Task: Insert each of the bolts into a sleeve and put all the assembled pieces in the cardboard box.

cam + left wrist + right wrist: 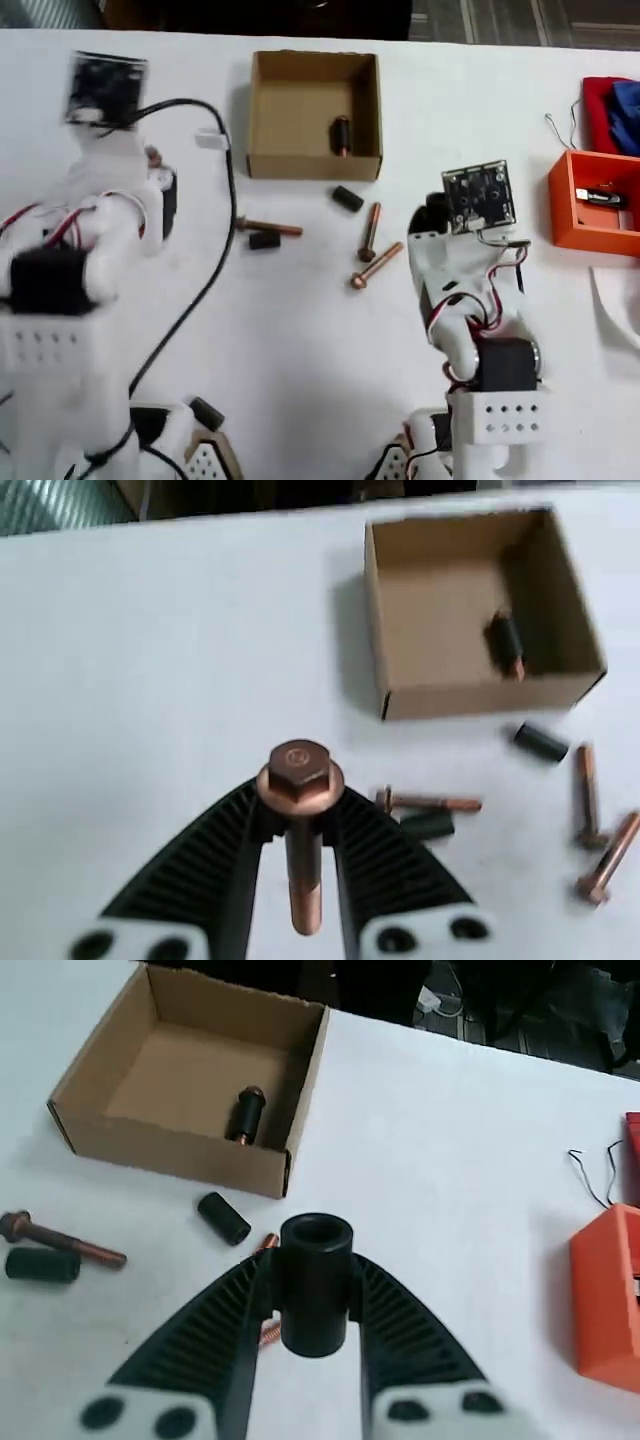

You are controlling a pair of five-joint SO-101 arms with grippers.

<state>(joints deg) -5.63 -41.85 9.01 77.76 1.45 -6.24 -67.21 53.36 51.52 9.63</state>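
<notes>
four loose bolts (pixel 270 227), four loose sleeves (pixel 347 198), one assembled piece (pixel 341 136), one cardboard box (pixel 312 165)

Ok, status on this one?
Left gripper shut on a bolt; right gripper shut on a sleeve. One assembled piece in the cardboard box. Loose bolts, sleeves lie near the box.

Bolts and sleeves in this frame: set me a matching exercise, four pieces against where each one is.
Pieces:
1. held bolt
2. held sleeve
3. assembled piece
4. loose sleeve

Places:
A. lying on the table
B. in the left gripper
C. inside the cardboard box
D. in the right gripper

Pairs: 1-B, 2-D, 3-C, 4-A.
</notes>
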